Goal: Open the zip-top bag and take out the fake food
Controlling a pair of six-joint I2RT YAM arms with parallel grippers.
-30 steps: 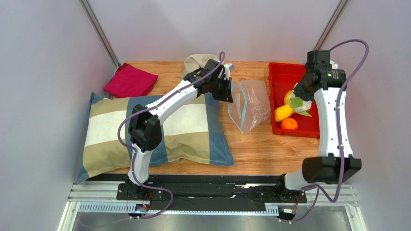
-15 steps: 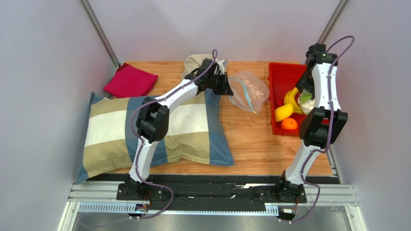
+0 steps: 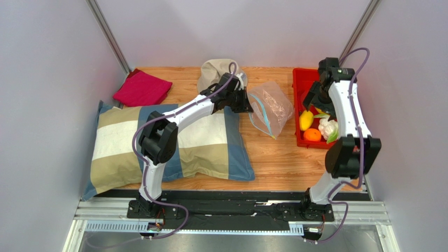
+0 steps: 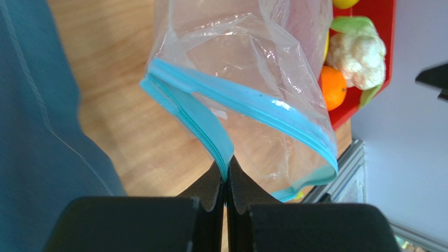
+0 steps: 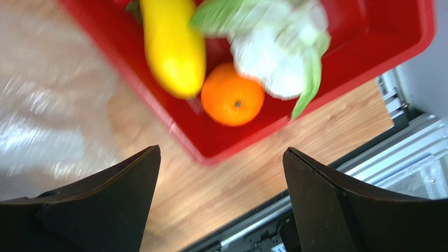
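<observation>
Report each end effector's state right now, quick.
Left end effector: closed on the bag, pinching its blue mouth edge.
Right end effector: open, holding nothing.

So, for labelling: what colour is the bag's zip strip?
Light blue; the zip strip shows best in the left wrist view.

The cauliflower (image 3: 327, 127), a second ago up at the right pincer (image 5: 221, 152) above the red tray (image 3: 302, 79), now lies in the tray beside the orange (image 3: 312, 135). The right pincer has come lower over the tray, jaws apart, and the arm's elbow has folded back toward the base. The zip-top bag (image 3: 273, 105) is still held by the left pincer (image 4: 226, 178).
</observation>
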